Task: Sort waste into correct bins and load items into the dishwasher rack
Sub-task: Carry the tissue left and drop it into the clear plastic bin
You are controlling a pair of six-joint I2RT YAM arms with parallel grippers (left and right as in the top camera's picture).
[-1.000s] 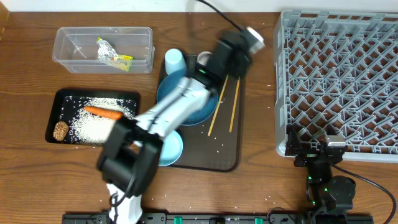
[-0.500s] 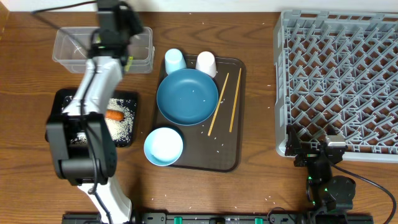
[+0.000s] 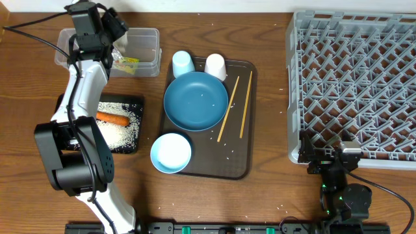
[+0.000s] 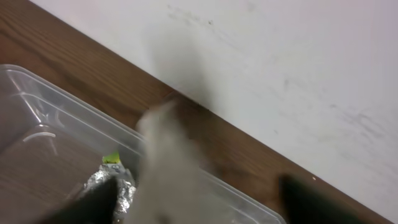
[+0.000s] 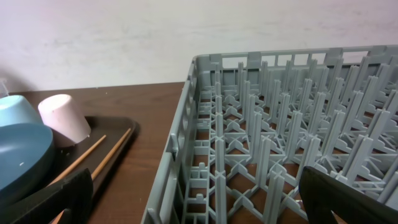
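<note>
I've got the left gripper (image 3: 107, 29) over the clear plastic rectangular tub (image 3: 144, 45), far left, jaws apart, a blurred crumpled white tissue (image 4: 168, 168) between them; I'd hover centred so it drops inside, beside the yellow-green foil-edged wrapper (image 3: 127, 62)

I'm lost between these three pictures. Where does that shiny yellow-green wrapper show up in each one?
Overhead: the wrapper lies inside the clear tub, near the upper left of the picture.
Left wrist: the wrapper is at the bottom left, its crinkled foil and a green edge showing, a little blurred.
Right wrist: not in it.
Shared landmark: the clear tub, whose rim also shows in the left wrist view.
</note>
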